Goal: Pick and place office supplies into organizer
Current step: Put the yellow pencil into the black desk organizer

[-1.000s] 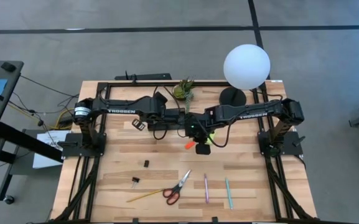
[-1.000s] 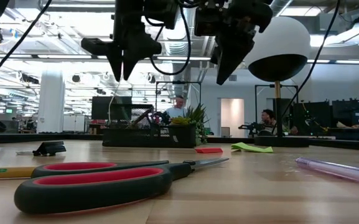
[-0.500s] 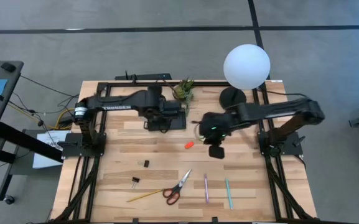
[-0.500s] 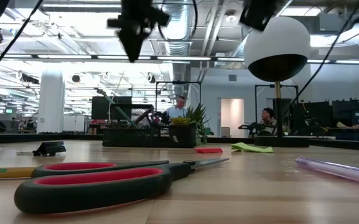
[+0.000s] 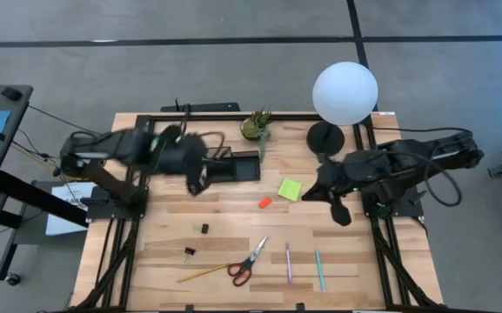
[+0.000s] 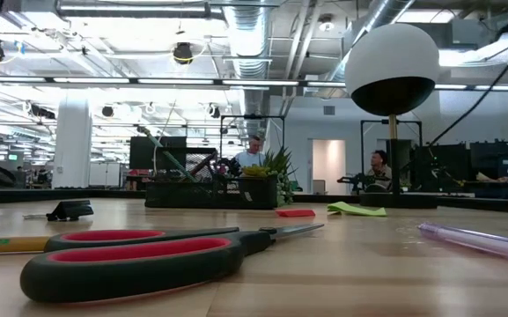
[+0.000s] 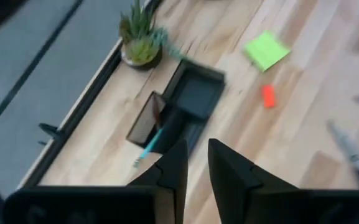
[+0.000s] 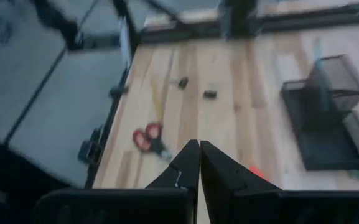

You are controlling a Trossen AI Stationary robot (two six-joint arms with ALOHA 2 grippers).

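Wooden tabletop (image 5: 163, 228) carries all items. White globe lamp (image 5: 344, 93) stands at the far right corner on a round black base (image 5: 324, 136). Small potted plant (image 5: 256, 126) sits at the far edge, near centre.

Black organizer (image 5: 237, 167) lies just near-left of the plant; in the left wrist view a teal pen (image 7: 149, 147) leans in its taller section. Lime-green sticky pad (image 5: 289, 189) lies right of the organizer, apart from it. Orange eraser (image 5: 265, 203) lies just near-left of the pad.

Red-handled scissors (image 5: 248, 262) lie at the near centre. A yellow pencil (image 5: 203, 274) lies to their left, a purple pen (image 5: 288, 262) and another teal pen (image 5: 320, 269) to their right. Two black clips (image 5: 204, 229) (image 5: 188, 253) lie left of the scissors.

Left pincer (image 5: 195, 183) hangs above the tabletop just left of the organizer, fingers slightly parted, grasping nothing. Right pincer (image 5: 341, 212) hangs over the right side of the tabletop, fingers pressed together, empty.
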